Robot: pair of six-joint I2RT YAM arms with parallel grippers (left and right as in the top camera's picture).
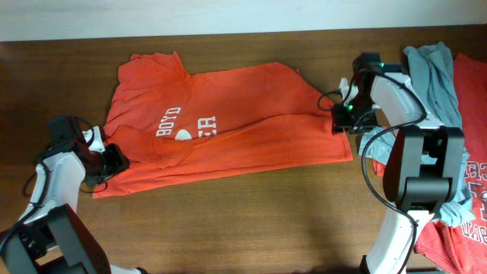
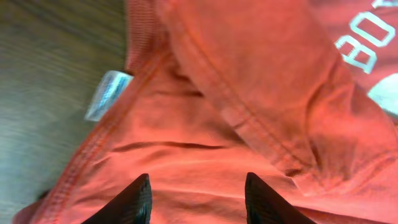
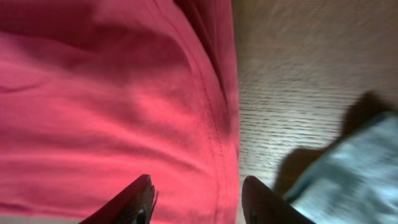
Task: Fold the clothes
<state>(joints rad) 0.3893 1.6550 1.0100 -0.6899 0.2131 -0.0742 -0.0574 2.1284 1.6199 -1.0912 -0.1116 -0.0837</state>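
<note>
1. Overhead: the orange-red T-shirt lies spread out but rumpled across the middle of the table, nearer the far edge, with the white print facing up. The left gripper sits at the shirt's left end by its near corner. The right gripper is at the shirt's right edge. A heap waits at the table's right edge: a grey-blue shirt and a second red shirt, with the right arm standing partly over them.

2. Left wrist: both fingers are spread wide just above the cloth, with nothing pinched between them. A pale label sticks out at the shirt's edge, and a thick stitched seam runs across where a layer has flopped over.

3. Right wrist: same deal, fingers apart and gripping nothing, hovering over the stitched hem. There's bare wood right beside it, and the grey-blue shirt pokes in close at the lower corner.

4. Handling, my guess: this is light, floppy cotton that sags and bunches, so it won't hold a crease by itself. I'd pinch it at the hems or seams, where the doubled fabric gives some bite, and lift both ends together.

5. In the way: that grey-blue shirt is near enough to the right fingers to get snagged. The flopped-over layer on the left could get grabbed along with the one underneath.
</note>
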